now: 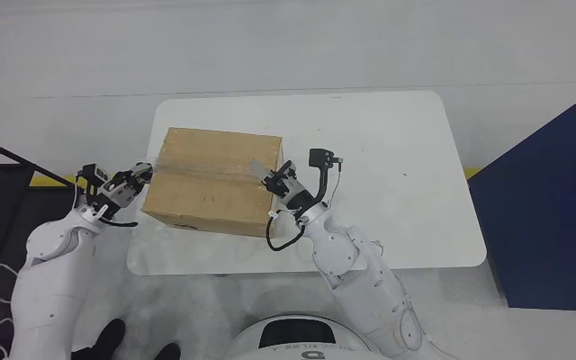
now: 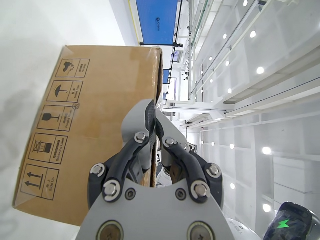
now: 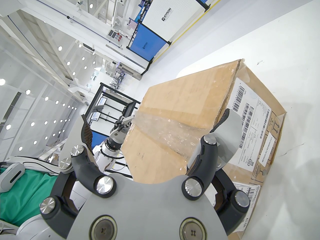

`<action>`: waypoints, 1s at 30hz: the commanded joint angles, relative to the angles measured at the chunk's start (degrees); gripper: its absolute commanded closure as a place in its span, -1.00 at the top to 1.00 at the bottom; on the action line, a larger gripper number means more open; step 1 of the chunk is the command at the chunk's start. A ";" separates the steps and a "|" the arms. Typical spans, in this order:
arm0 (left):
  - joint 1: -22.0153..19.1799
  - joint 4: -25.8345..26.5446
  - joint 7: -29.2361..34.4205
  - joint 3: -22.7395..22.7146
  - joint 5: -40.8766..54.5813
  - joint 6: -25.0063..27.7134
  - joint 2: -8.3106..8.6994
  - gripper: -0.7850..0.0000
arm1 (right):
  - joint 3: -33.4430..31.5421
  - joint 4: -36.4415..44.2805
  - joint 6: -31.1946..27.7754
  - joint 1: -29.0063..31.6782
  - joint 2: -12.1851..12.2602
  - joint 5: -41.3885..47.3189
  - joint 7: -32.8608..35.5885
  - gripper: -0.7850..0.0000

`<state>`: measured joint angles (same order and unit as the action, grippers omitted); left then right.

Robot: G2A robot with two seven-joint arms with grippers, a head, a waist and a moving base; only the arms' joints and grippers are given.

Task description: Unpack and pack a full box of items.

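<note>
A closed brown cardboard box [image 1: 216,180] sits on the left half of the white table [image 1: 387,153], with clear tape [image 3: 162,126] along its top seam. At the box's left end, my left gripper [image 1: 139,175] is shut at the edge of the top flap; in the left wrist view the cardboard edge runs behind its fingers [image 2: 150,111] beside the printed side of the box [image 2: 87,116]. My right gripper [image 1: 279,175] is at the right end, open and straddling the top corner [image 3: 155,119]. One of its fingers [image 3: 226,118] rests by the white shipping label [image 3: 252,126].
To the right of the box the table is bare white surface. A blue panel [image 1: 531,216] stands off the table's right side and a dark frame [image 1: 18,171] off its left. The box's near side lies close to the table's front edge.
</note>
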<state>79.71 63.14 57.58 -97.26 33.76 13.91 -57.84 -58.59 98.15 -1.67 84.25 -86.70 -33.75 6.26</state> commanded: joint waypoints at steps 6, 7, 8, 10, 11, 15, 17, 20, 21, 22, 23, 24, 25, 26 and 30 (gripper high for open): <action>-0.80 -0.68 0.74 1.20 -0.65 -1.21 -0.04 -1.00 | 0.00 0.00 0.00 0.00 0.00 0.00 0.00 1.00; -0.88 -0.80 0.76 1.37 -0.81 -1.28 -0.05 -1.00 | 0.00 0.00 0.00 0.00 0.00 0.00 0.00 1.00; -0.95 -0.88 0.79 1.56 -1.04 -1.39 -0.05 -1.00 | 0.00 0.00 0.00 0.00 0.00 0.00 0.00 1.00; -1.01 -0.86 0.90 2.07 -1.31 -1.49 -0.11 -1.00 | 0.00 0.00 0.00 0.00 0.00 0.00 0.00 1.00; -1.00 -0.72 1.02 2.38 -1.27 -1.54 -0.16 -1.00 | 0.00 0.00 0.00 0.00 0.00 0.00 0.00 1.00; -0.83 0.24 0.95 3.53 -1.18 -1.67 -0.38 -1.00 | 0.00 0.00 0.00 0.00 0.00 0.00 0.00 1.00; -0.74 0.81 0.82 4.02 -1.31 -1.75 -0.45 -1.00 | 0.00 0.00 0.00 0.00 0.00 0.00 0.00 1.00; -0.61 1.29 0.59 4.30 -1.37 -1.84 -0.49 -1.00 | 0.00 0.00 0.00 0.00 0.00 0.00 0.00 1.00; -0.59 1.35 0.56 4.30 -1.39 -1.88 -0.48 -1.00 | 0.00 0.00 0.00 0.00 0.00 0.00 0.00 1.00; -0.58 1.37 0.55 4.26 -1.39 -1.91 -0.47 -1.00 | 0.00 0.00 0.00 0.00 0.00 0.00 0.00 1.00; -0.59 1.28 0.52 4.15 -1.28 -2.02 -0.44 -1.00 | 0.00 0.00 0.00 0.00 0.00 0.00 0.00 1.00; -0.64 1.15 0.52 4.01 -1.35 -2.09 -0.40 -1.00 | 0.00 0.00 0.00 0.00 0.00 0.00 0.00 1.00; -0.68 1.04 0.58 3.91 -1.30 -2.18 -0.37 -1.00 | 0.00 0.00 0.00 0.00 0.00 0.00 0.00 1.00; -0.70 0.95 0.59 3.82 -1.35 -2.15 -0.34 -1.00 | 0.00 0.00 0.00 0.00 0.00 0.00 0.00 1.00; -0.76 0.76 0.71 3.75 -1.56 -2.24 -0.26 -1.00 | 0.00 0.00 0.00 0.00 0.00 0.00 0.00 1.00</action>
<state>78.97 63.92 58.27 -93.52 32.20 11.68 -58.11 -58.59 98.15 -1.67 84.25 -86.70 -33.75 6.26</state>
